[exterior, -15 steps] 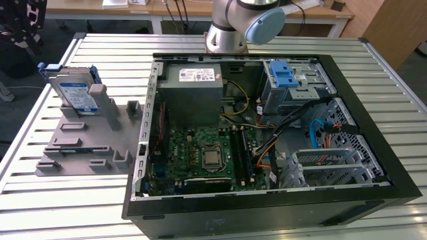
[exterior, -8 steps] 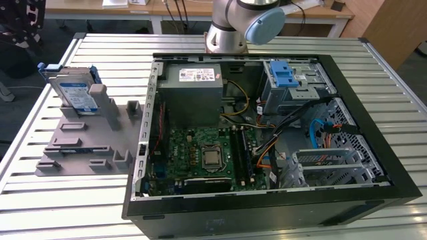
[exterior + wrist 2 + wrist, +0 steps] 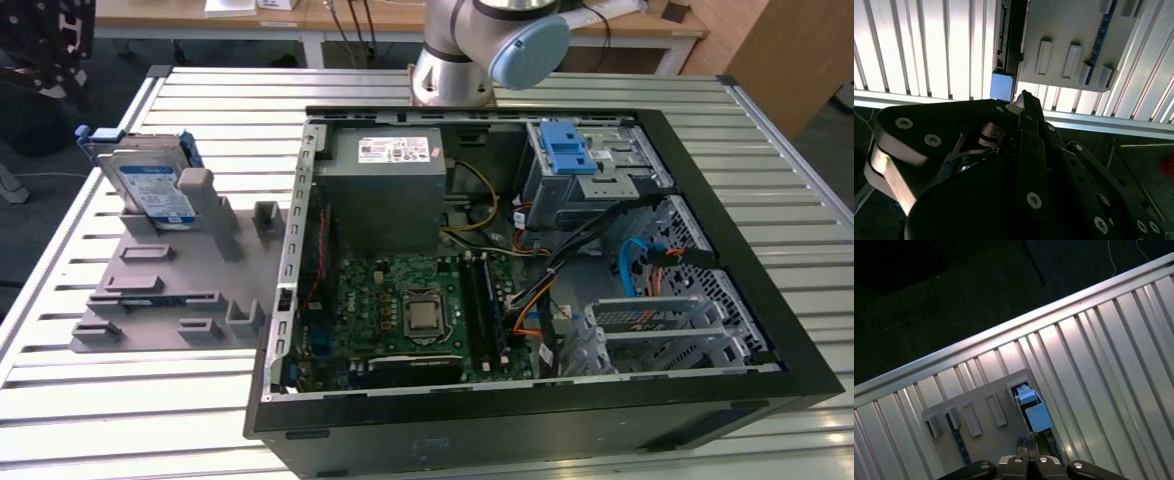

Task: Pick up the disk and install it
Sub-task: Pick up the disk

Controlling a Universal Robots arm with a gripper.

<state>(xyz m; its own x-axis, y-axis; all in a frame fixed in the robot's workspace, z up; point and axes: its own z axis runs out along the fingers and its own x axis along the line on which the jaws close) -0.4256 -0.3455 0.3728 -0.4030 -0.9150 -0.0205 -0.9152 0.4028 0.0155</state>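
The disk (image 3: 144, 183) stands on edge in the grey slotted tray (image 3: 160, 300) at the exterior view's left, silver with a blue-and-white label and a blue bracket. From above, in both wrist views, I see its blue bracket end (image 3: 1033, 410) (image 3: 1002, 86) at the edge of the tray (image 3: 986, 432) (image 3: 1069, 35). My gripper (image 3: 1026, 442) (image 3: 1024, 98) hangs high above the tray, well apart from the disk, its fingers shut together with nothing between them.
An open black computer case (image 3: 534, 270) lies on the slatted metal table (image 3: 80, 400), right of the tray. Inside are a grey power supply (image 3: 394, 190), a green board (image 3: 400, 310) and a drive cage with a blue bracket (image 3: 571, 150). The arm's base (image 3: 461, 60) stands behind the case.
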